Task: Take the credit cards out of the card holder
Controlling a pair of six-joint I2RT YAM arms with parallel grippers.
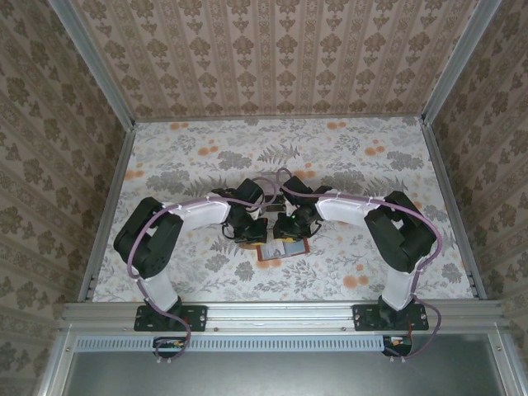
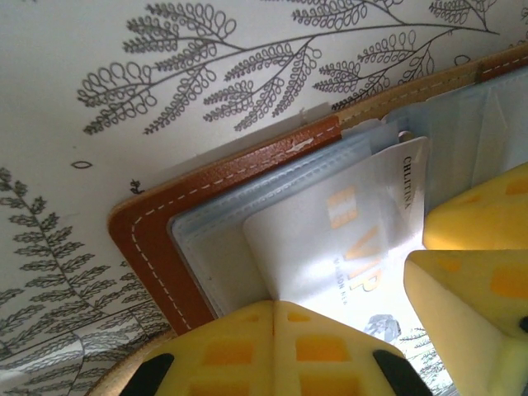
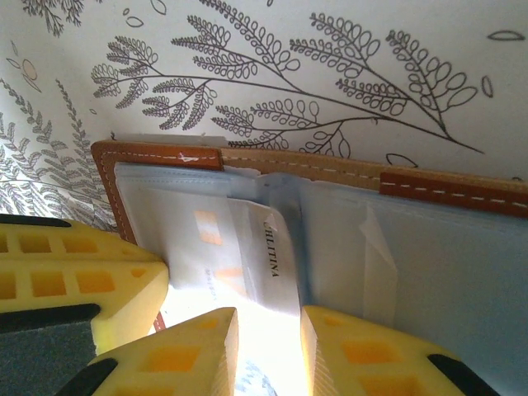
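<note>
The card holder (image 1: 283, 250) lies open on the table between both arms, brown stitched border (image 2: 148, 239) around grey-blue sleeves (image 3: 429, 247). A pale credit card (image 2: 330, 239) printed "VIP" and "CHLITINA" sticks partway out of its left half. My left gripper (image 2: 276, 307) is shut, its joined tips against the near left edge of that card (image 3: 276, 256), over the holder's border. My right gripper (image 3: 268, 330) has its jaws apart, with the card's near end in the gap. Its yellow fingers (image 2: 478, 219) show at the right of the left wrist view. Other credit cards are hidden.
A floral and fern-print cloth (image 1: 206, 153) covers the table. Aluminium rails (image 1: 107, 206) and wallpapered walls (image 1: 280, 49) close it in on three sides. Both arms (image 1: 165, 231) crowd the middle, just behind the holder.
</note>
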